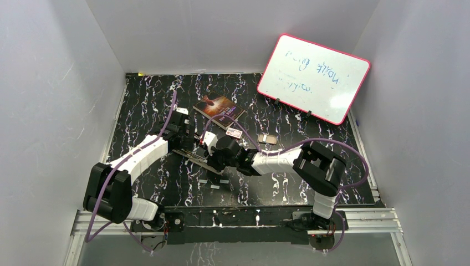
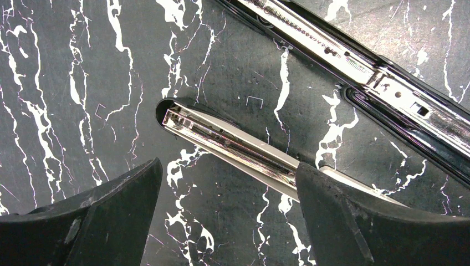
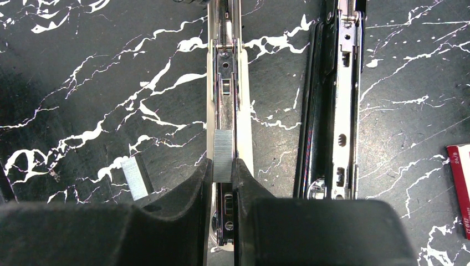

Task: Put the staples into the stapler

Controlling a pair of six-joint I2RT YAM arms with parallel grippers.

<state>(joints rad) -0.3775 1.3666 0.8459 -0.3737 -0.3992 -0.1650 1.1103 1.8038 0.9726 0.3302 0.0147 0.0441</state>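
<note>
Right gripper [image 3: 223, 169] clenched on a short strip of staples [image 3: 223, 148]; strip held lengthwise between the pads, directly over the open channel of the stapler [image 3: 226, 83]; whether it touches the channel, cannot tell. Left gripper [image 2: 228, 166] released, jaws wide, straddling one stapler arm near its rounded end. Stapler unfolded flat on the black marbled table [image 3: 83, 83], second arm alongside. Spare strip [image 3: 134, 178] on the table just left of the right fingers; red-white box [image 3: 460, 188] at right; book [image 1: 219, 108] and whiteboard [image 1: 313, 77] farther back.
</note>
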